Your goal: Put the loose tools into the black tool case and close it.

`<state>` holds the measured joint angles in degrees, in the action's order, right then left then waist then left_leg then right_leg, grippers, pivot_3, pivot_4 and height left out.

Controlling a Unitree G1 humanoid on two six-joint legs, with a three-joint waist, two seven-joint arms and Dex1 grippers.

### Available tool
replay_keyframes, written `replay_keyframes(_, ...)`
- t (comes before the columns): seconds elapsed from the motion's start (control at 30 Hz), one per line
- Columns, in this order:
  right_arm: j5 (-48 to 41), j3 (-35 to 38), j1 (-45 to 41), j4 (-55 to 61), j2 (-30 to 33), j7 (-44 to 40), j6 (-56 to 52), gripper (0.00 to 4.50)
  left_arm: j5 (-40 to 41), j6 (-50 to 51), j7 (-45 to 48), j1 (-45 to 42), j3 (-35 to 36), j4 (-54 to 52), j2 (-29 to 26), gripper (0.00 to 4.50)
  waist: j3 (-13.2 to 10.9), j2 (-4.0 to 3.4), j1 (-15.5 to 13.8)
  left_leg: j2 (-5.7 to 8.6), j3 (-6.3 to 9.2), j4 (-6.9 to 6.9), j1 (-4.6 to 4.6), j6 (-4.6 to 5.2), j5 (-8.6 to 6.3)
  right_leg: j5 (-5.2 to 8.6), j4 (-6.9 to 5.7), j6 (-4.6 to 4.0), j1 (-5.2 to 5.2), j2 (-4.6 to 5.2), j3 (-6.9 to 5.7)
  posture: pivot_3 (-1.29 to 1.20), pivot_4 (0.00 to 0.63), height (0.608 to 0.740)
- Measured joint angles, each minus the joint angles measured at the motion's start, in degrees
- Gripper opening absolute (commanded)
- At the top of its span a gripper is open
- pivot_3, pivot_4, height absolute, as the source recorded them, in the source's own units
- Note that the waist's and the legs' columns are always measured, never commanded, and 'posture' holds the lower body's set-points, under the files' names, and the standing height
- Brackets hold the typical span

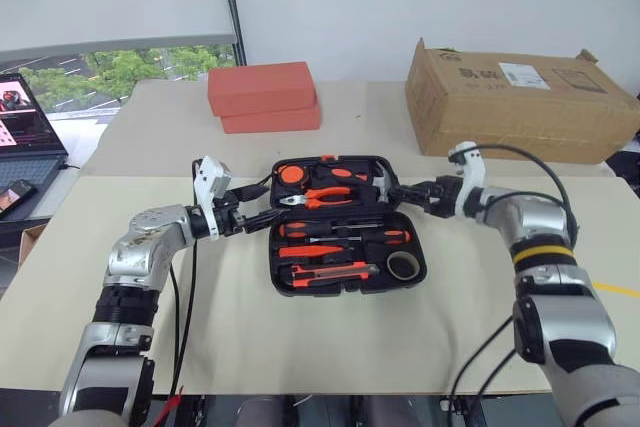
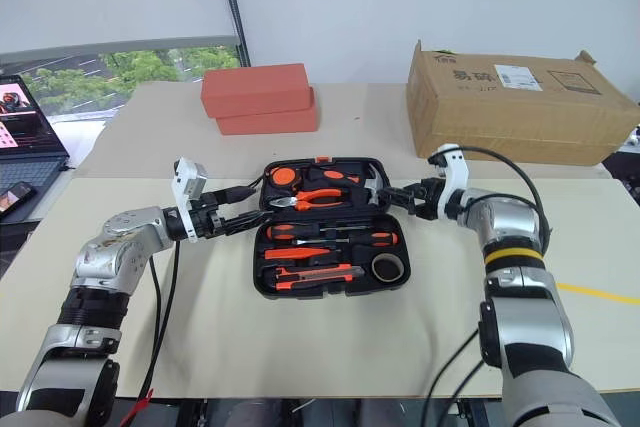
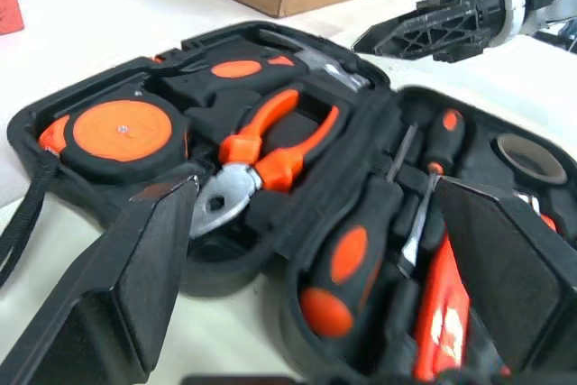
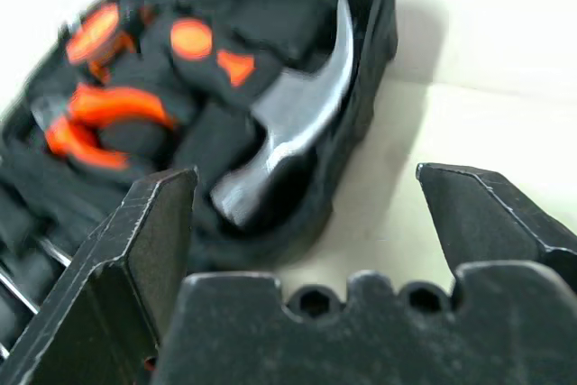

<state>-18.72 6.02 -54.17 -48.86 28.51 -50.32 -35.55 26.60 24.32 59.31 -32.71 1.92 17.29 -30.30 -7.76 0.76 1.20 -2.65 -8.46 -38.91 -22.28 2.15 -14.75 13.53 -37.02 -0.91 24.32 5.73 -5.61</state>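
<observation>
One black tool case lies open mid-table, its two halves stacked far to near. The near half holds three screwdrivers, one utility knife (all lying left-right) and one tape ring. Two released claws, left claw and right claw, flank it.

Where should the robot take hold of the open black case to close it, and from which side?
Probably the far half's side edges, one tool from each side: the case lies open flat, hinge across the middle, and the open left tool and right tool already flank that half.
</observation>
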Motion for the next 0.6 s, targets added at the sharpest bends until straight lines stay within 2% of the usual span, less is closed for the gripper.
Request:
replay_keyframes(0.07, -0.5, 1.1, -1.7, -2.1, -1.1, 0.2, -1.0, 3.81, 0.6, 1.0, -0.4, -0.5, 0.7, 0.6, 0.5, 4.5, 0.0, 0.0, 0.0, -0.01, 0.0, 0.01, 0.0, 0.0, 0.0, 0.0, 0.0, 0.0, 0.0, -0.01, -0.01, 0.0, 0.15, 0.712)
replay_keyframes(0.13, -0.5, 1.4, -1.8, -3.0, -1.7, 0.3, -1.2, 3.17, 0.6, 2.0, -1.0, -0.6, 1.3, 1.3, 0.5, 4.5, 0.0, 0.0, 0.0, 0.0, 0.0, 0.0, -0.01, 0.0, 0.0, 0.0, 0.0, 0.0, -0.01, 0.01, -0.01, 0.0, 0.15, 0.712)
replay_keyframes(0.17, -0.5, 1.6, -1.9, -3.3, -1.6, 0.3, -1.2, 2.61, 0.6, 2.2, -1.4, -0.6, 1.8, 1.8, 0.5, 4.5, 0.0, 0.0, 0.0, 0.01, 0.0, 0.0, -0.01, 0.0, 0.0, 0.0, 0.01, 0.01, -0.01, 0.02, -0.01, 0.0, 0.15, 0.712)
replay_keyframes(0.2, -0.4, 1.6, -2.1, -3.5, -1.6, 0.3, -1.2, 2.52, 0.6, 2.3, -1.7, -0.6, 2.0, 1.9, 0.5, 4.5, 0.0, 0.0, 0.0, 0.01, 0.0, -0.01, 0.0, 0.0, 0.0, 0.0, 0.01, 0.01, -0.03, 0.02, -0.01, 0.0, 0.15, 0.712)
replay_keyframes(0.43, 0.5, 1.4, -2.3, -5.8, -2.7, 0.6, -1.2, 0.13, 1.8, 5.3, -3.9, -0.6, 4.9, 2.0, 0.5, 4.5, 0.0, 0.0, 0.3, 0.0, 0.0, 0.0, 0.01, -0.03, 0.01, 0.0, -0.02, 0.0, -0.01, 0.03, 0.01, 0.0, 0.15, 0.712)
replay_keyframes(0.6, 1.7, 1.3, -2.3, -5.9, -2.9, 0.8, -0.4, 0.06, 1.7, 5.9, -5.4, -0.6, 5.9, 3.6, 0.5, 4.5, 0.0, 0.0, 0.4, 0.01, 0.0, 0.0, 0.02, -0.03, 0.01, 0.0, -0.02, 0.0, -0.01, 0.04, 0.0, 0.0, 0.15, 0.712)
